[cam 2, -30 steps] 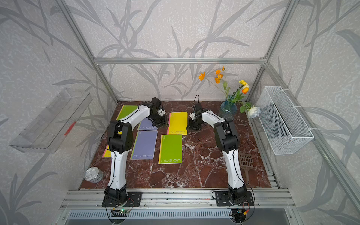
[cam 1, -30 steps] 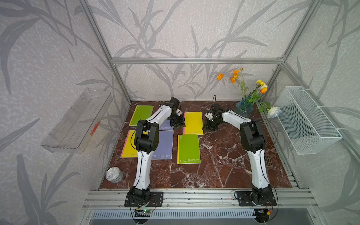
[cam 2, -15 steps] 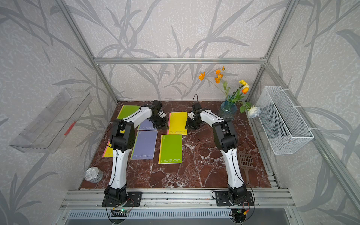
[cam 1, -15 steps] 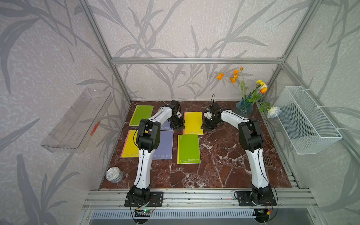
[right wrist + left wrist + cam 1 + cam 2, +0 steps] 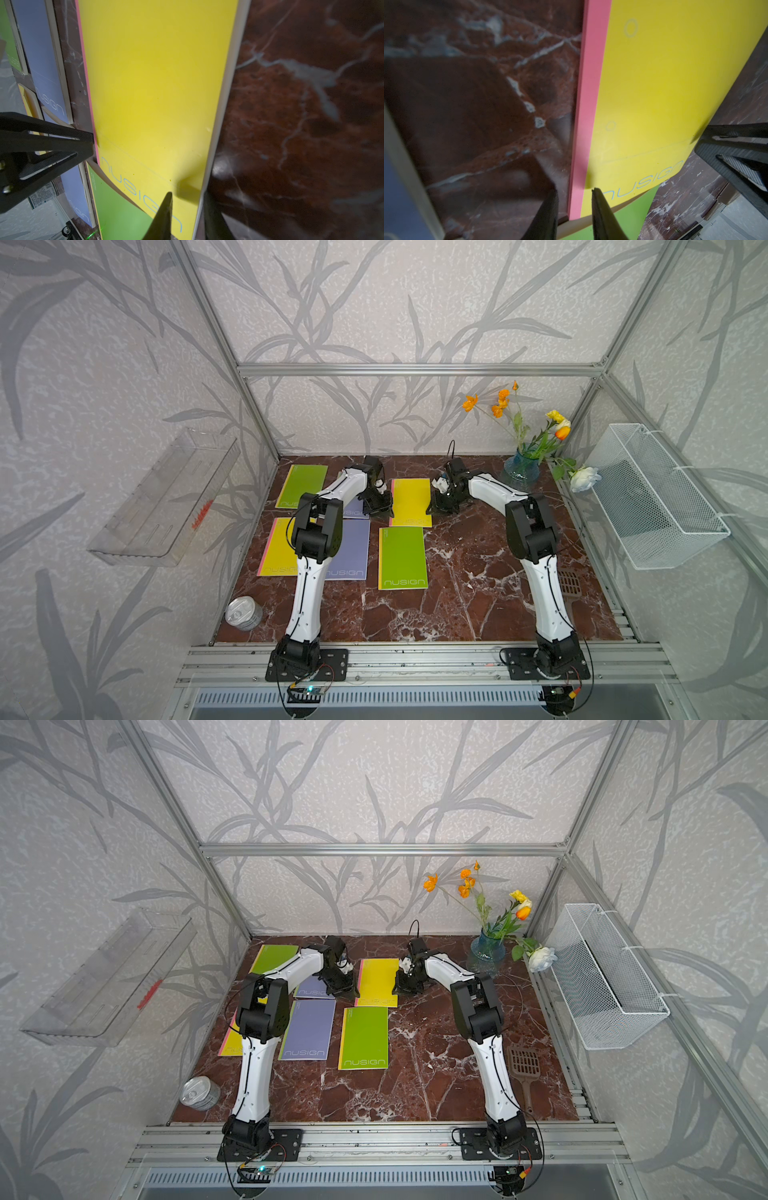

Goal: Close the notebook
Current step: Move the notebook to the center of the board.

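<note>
Arms reach forward, each hand [image 5: 574,194] [image 5: 187,197] slightly apart astride opposite edges of yellow notebook [image 5: 411,499]

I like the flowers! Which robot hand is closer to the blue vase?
Right. The right gripper sits at the yellow notebook's edge nearest the vase; the left gripper is at its far, pink edge.

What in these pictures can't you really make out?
- Purple notebook: top views, mostly hidden under the left arm.
- Brown slotted scoop: top view, half behind the right arm.
- Can label: right wrist view, too small and blurred to read.
- Yellow notebook: left wrist view, cut off by the picture's edge.
</note>
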